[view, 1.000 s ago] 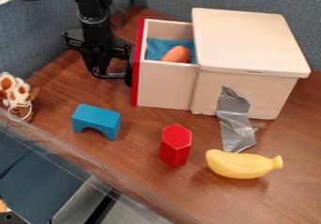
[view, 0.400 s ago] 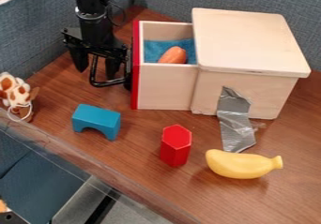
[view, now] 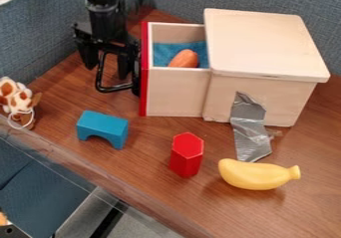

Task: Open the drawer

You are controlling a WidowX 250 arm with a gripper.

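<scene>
Leftmost on the desk (view: 50, 100), a spotted soft toy (view: 17, 101) sits well apart from the wooden box; a blue arch block (view: 102, 126) lies nearer it. The claw (view: 106, 71) is to the left of the box, released, its two fingers spread around the black handle (view: 114, 88). Next comes the drawer (view: 174, 91), out from the left side of the box (view: 266, 43), far enough to show blue cloth (view: 162, 54) and an orange piece (view: 184, 59). So the opening itself looks done; whether the drawer could slide further I cannot tell. What remains, I judge, is lifting the claw clear of the handle without nudging the drawer back toward the box.
</scene>
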